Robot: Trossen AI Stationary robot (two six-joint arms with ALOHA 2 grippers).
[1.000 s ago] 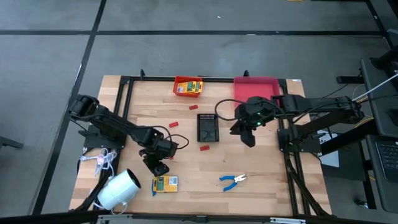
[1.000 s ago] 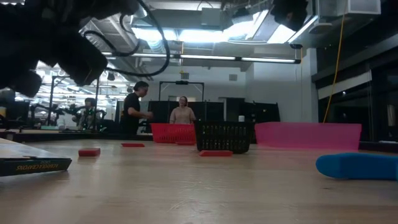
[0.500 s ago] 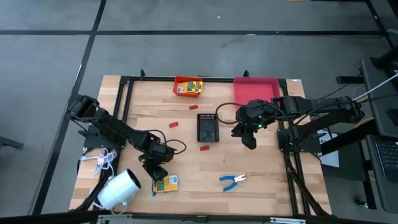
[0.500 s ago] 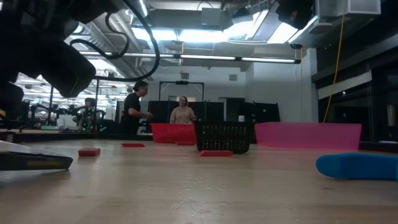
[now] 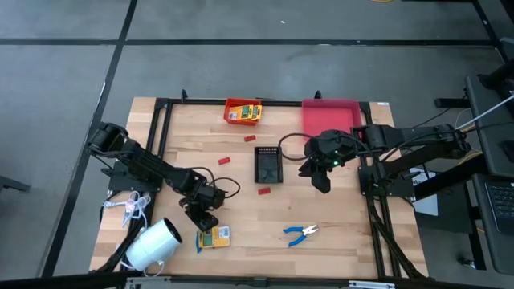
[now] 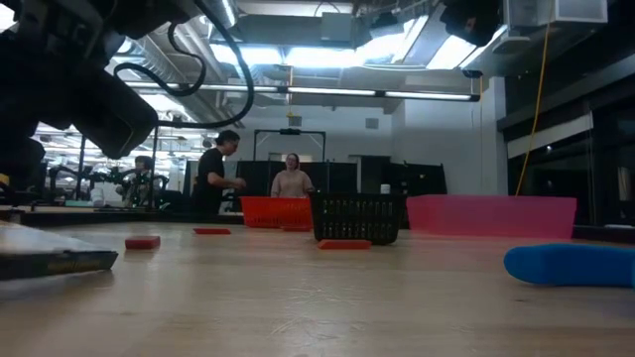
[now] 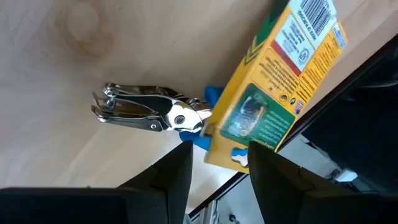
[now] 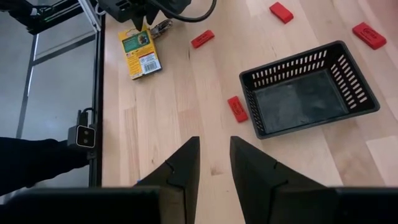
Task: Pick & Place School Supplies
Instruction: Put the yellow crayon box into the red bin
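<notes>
A yellow-and-green box (image 7: 273, 81) lies near the table's front left, one end resting on the blue handles of small pliers (image 7: 149, 112). My left gripper (image 5: 206, 221) is low over that end, tilted down and open, a finger on each side of the box's corner. My right gripper (image 5: 320, 180) hangs open above the table right of the black basket (image 5: 268, 164), with nothing between its fingers (image 8: 214, 162). A second pair of blue-handled pliers (image 5: 300, 233) lies near the front edge. Red pieces (image 5: 226, 160) (image 5: 263, 190) lie scattered around the basket. My left gripper has its fingers either side of the box's far left corner, coming slanting down from the far left. One finger (image 7: 264, 168) overlaps the box's edge in the wrist view. I cannot tell whether it touches. The box lies on the pliers and the table.
An orange bin (image 5: 242, 112) holding more printed boxes and a pink tray (image 5: 329, 114) stand at the far edge. A big white roll (image 5: 152, 245) and a white cord bundle (image 5: 135, 207) lie at the front left. People stand in the room beyond the table (image 6: 291, 178).
My left gripper has come down and toward the table's near edge onto the box's end, then held still. Its fingers have kept the same gap.
</notes>
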